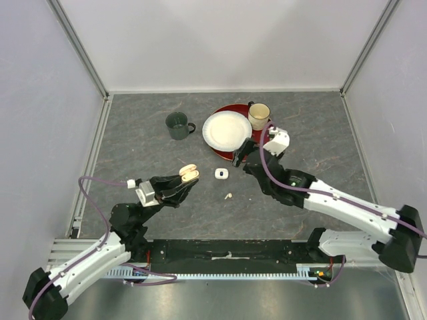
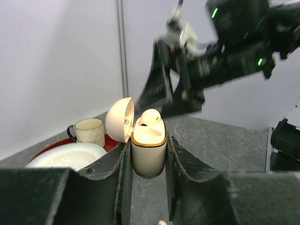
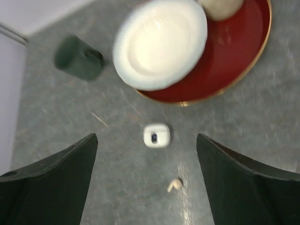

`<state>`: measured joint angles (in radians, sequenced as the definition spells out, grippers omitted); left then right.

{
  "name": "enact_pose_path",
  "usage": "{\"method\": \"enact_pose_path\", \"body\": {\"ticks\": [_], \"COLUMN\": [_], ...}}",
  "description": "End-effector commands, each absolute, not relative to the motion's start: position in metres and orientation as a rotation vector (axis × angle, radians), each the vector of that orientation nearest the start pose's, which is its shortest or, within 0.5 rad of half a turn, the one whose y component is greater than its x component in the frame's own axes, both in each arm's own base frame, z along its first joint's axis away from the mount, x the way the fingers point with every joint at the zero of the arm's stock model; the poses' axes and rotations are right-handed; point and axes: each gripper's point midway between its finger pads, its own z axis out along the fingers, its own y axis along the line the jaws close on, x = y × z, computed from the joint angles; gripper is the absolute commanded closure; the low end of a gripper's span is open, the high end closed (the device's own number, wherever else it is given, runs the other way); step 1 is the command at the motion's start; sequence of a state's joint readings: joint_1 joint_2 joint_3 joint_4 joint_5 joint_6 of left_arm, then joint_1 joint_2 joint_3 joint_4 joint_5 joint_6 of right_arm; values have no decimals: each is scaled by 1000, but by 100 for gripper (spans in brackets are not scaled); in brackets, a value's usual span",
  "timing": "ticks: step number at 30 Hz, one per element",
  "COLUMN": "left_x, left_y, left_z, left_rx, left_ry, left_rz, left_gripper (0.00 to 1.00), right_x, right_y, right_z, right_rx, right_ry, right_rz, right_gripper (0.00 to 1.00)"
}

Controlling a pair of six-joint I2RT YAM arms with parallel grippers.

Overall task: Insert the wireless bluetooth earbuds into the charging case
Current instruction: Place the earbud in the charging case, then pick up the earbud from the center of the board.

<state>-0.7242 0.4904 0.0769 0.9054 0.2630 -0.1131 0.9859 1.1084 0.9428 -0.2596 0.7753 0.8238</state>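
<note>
Glossy plastic case (image 2: 149,158), matt table (image 1: 133,150)

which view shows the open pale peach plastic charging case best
Left wrist view: the pale peach plastic charging case sits large, clamped in the left gripper, a pale earbud inside. Top view shows it tiny; right wrist view misses it.

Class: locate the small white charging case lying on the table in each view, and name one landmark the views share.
Top external: white charging case at centre, just below the red tray.
Left wrist: not in view; the peach charging case held there is another.
Right wrist: centre, below the red tray.
Shared landmark: the white plate.
</note>
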Motion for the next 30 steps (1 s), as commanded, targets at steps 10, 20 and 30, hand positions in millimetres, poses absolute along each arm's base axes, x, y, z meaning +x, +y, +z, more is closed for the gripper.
{"method": "enact_pose_path", "body": {"ticks": [10,20,30], "left_x": [168,168,168], "left_y": [-192,-186,-181], "left_z": [275,275,276], "left_rx": [521,509,500], "left_ry": [956,956,949], "left_rz": [-777,-751,-730], "left_gripper": [98,98,98], "right_x": [235,218,222], "right_y": [283,310,293], "right_z": [105,87,61], "right_rx": [758,907,1076], "right_ry": [2375,2510,2520], "right_rz": [524,607,546], "right_gripper": [23,35,45]}}
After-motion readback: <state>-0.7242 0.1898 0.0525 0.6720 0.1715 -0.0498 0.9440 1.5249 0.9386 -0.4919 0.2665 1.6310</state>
